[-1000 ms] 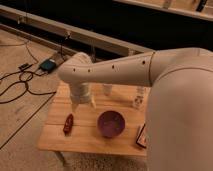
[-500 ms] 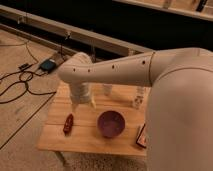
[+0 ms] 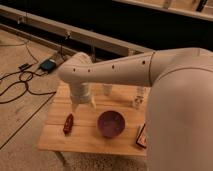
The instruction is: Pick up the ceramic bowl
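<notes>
Small wooden table (image 3: 87, 144) on a speckled floor, with black cables (image 3: 17, 87) to the left and a dark wall behind. The ceramic bowl (image 3: 111, 123) stands upright right of the table's centre. A red oblong object (image 3: 68, 123) lies well apart on the left. The gripper (image 3: 83, 104) hangs over the rear left of the table, beside the bowl and clear of it; it is partly open. The arm (image 3: 165, 85) cuts off the table's right side and part of a flat item (image 3: 142, 136).

Just one camera here, high behind my arm (image 3: 120, 72), looking down close onto the table (image 3: 90, 139); my gripper (image 3: 83, 102) hangs over its left half.
</notes>
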Tool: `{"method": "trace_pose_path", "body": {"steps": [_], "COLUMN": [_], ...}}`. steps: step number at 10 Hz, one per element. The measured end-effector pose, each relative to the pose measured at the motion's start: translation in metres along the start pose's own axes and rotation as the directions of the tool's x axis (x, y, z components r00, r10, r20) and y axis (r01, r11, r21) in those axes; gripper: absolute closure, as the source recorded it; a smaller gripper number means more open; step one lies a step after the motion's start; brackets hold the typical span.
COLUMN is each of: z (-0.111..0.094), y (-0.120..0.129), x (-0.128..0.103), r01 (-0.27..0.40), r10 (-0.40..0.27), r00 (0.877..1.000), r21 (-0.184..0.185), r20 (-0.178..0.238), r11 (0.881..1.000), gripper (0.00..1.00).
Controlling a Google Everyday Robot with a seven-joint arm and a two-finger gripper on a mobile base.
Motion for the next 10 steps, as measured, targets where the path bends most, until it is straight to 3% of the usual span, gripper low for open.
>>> {"method": "trace_pose_path", "body": {"steps": [2, 5, 10], "z": [0.001, 0.018, 0.073], "y": [-0.003, -0.033, -0.075], "x": [0.000, -0.008, -0.003], "r01": [-0.006, -0.076, -0.155], "r10": [0.006, 0.076, 0.154], "r00": [1.000, 0.997, 0.988], "r21": [0.001, -0.019, -0.065], "r20": [-0.002, 0.009, -0.020], "r11": [1.000, 0.997, 0.986], "gripper": [0.35, 0.35, 0.35]}}
